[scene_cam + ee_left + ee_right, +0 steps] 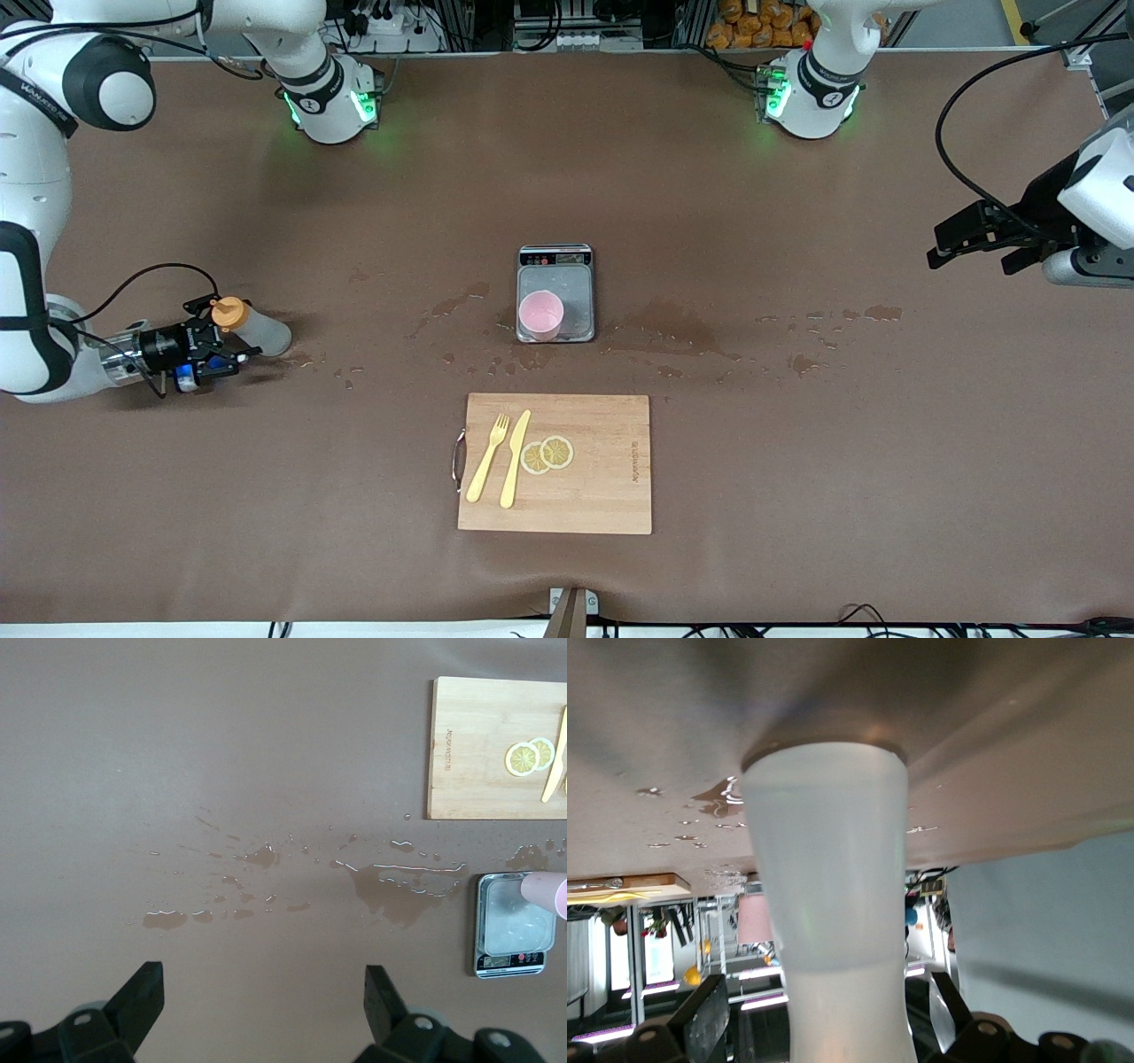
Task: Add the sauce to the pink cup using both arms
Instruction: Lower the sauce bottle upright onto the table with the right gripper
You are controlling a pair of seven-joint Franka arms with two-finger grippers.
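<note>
Two arms are in shot, and the action sits down at the right arm's end of the table, where the right gripper point(232, 347) is low beside the small translucent whitish squeeze bottle with the orange nozzle cap point(255, 326). That bottle stands on the brown table cover point(797, 496), and in the right wrist view its pale body point(833, 930) fills the gap between the black fingers point(700, 1019), which are spread wide on either side with daylight showing, so nothing is gripped! Over at the left arm's end, the left gripper point(961, 241) hangs in the air above the table, fingers point(142, 997) fully parted and empty; that arm waits. Mid-table, the small pale pink plastic cup point(540, 315) sits on the flat grey digital scale point(555, 292), with wet splashes point(399, 890) scattered across the cover around it. Nearer the front camera lies a bamboo cutting board point(585, 496) carrying a yellow fork point(489, 456), a yellow knife point(515, 458) and two lemon slices point(547, 455). My read: the bottle looks to be at the set-down or pick-up step, well apart from the cup. If sauce is still owed, the next move calls for those fingers to close on the bottle's body, then carry it over the cup's rim, nozzle tipped down.
</note>
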